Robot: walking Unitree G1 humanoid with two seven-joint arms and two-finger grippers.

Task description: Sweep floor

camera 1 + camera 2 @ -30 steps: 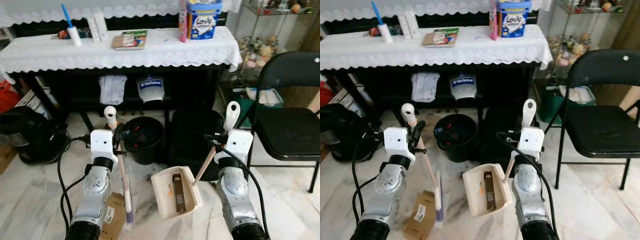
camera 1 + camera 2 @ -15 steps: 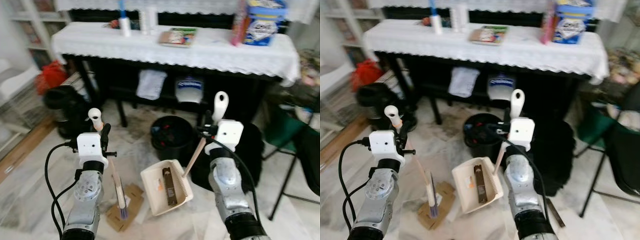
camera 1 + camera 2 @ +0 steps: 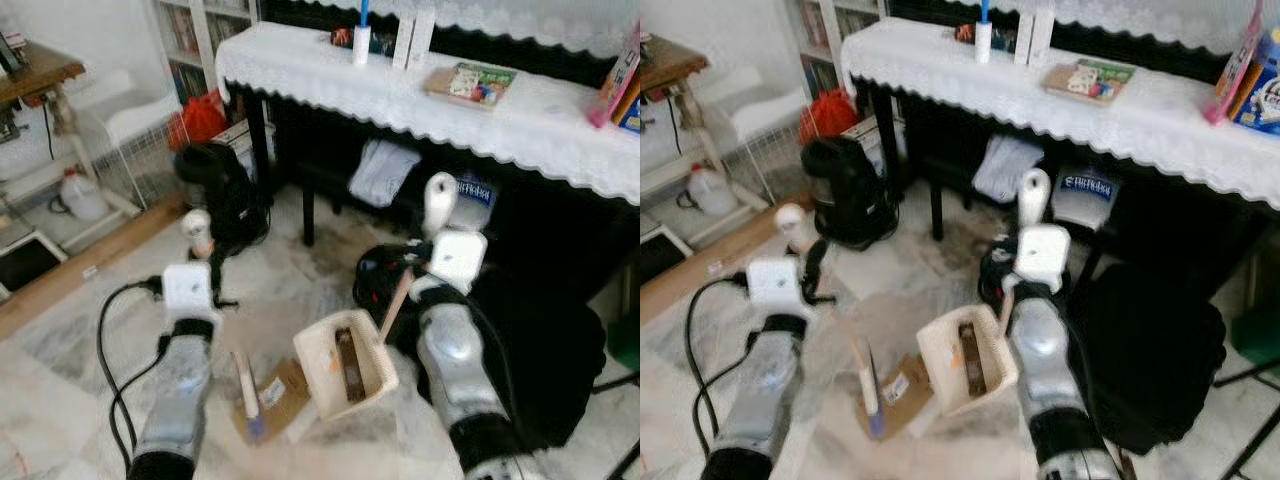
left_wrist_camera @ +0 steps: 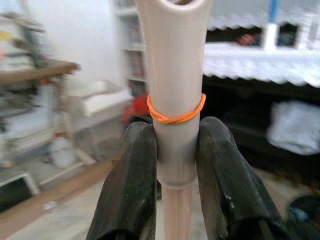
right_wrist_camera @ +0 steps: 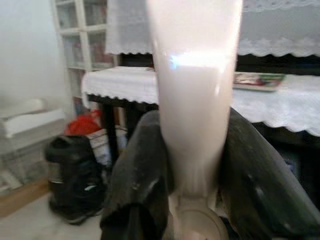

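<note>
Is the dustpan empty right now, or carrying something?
Carrying something: the dustpan, held by the right gripper, has a dark strip and a small orange bit inside.

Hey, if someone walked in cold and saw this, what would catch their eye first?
Probably the dustpan, held low between the two arms by the right gripper shut on its handle. Next, the broom in the left gripper, its bristles at a piece of cardboard on the marble floor.
</note>
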